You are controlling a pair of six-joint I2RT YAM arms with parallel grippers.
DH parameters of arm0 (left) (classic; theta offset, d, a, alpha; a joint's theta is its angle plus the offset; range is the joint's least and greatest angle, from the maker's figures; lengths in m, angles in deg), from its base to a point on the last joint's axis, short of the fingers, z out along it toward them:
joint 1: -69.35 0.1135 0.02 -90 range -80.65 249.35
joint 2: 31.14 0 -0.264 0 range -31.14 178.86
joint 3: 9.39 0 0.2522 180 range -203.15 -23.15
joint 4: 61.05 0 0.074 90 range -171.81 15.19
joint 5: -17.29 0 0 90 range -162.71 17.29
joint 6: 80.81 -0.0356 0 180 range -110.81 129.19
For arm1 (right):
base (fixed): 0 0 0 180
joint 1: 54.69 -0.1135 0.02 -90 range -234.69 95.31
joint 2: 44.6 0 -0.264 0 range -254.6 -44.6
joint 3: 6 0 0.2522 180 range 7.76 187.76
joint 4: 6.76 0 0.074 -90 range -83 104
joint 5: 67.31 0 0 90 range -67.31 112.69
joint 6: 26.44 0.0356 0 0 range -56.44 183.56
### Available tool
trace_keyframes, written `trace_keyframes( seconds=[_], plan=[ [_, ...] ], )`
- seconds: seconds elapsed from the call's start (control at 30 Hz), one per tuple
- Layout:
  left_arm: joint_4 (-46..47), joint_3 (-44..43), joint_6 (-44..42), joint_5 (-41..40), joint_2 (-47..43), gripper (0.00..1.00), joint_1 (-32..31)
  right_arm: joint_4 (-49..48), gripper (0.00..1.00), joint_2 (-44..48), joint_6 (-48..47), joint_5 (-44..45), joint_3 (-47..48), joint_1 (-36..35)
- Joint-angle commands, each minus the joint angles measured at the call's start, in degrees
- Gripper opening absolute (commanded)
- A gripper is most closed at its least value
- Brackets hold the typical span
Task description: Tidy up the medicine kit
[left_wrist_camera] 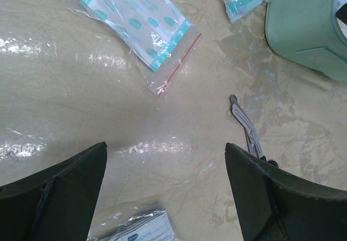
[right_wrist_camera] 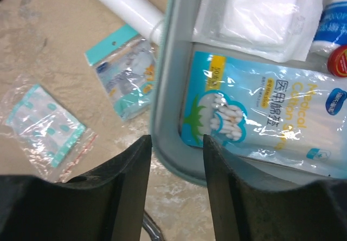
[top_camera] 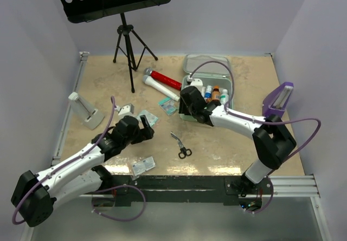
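The medicine kit [top_camera: 207, 97] sits open at the worktop [top_camera: 108, 84] back, just right of centre, lid behind it. Only the right wrist view shows its cotton swab pack [right_wrist_camera: 260, 122]. The right tool [right_wrist_camera: 176, 143] straddles the kit wall, apparently not clamped. The left tool [left_wrist_camera: 165, 160] hangs open.

Mint-green medicine kit [top_camera: 190, 84]; blue cotton-swab packet [right_wrist_camera: 260, 122] with a yellow corner; clear bag [left_wrist_camera: 142, 21] patterned in teal dots, red seal line; beige marbled table [top_camera: 108, 84]; purple stand [top_camera: 278, 100] at right.
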Motion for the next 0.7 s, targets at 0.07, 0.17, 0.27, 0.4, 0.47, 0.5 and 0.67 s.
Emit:
trace_keyframes(
  seconds=[0.07,0.17,0.27,0.4,0.47,0.5,0.67],
  plan=[
    [-1.3,0.0,2.0,-3.8,-6.7,0.94,0.4,-0.5,0.52,-0.4,-7.7,4.3,9.3,-6.4],
    [-2.0,1.4,3.1,-4.3,-10.4,0.94,0.4,-1.5,0.54,-5.3,-10.2,2.8,12.6,-7.4],
    [-3.1,2.2,3.3,-5.0,-13.3,0.94,0.4,-0.1,0.54,-11.8,-11.5,3.2,17.2,-7.4],
    [-5.4,1.7,3.2,-5.9,-14.5,0.94,0.4,2.6,0.53,-19.9,-11.2,5.4,22.8,-7.4],
    [-5.4,1.7,3.0,-5.6,-14.5,0.94,0.4,3.4,0.52,-22.7,-10.4,6.4,24.5,-7.4],
    [-5.3,1.8,2.5,-5.2,-14.2,0.94,0.4,4.0,0.52,-23.9,-10.1,7.0,25.3,-7.4],
    [-5.9,2.0,2.6,-5.2,-14.4,0.94,0.4,6.2,0.52,-28.1,-9.2,11.1,28.5,-7.4]
  ],
)
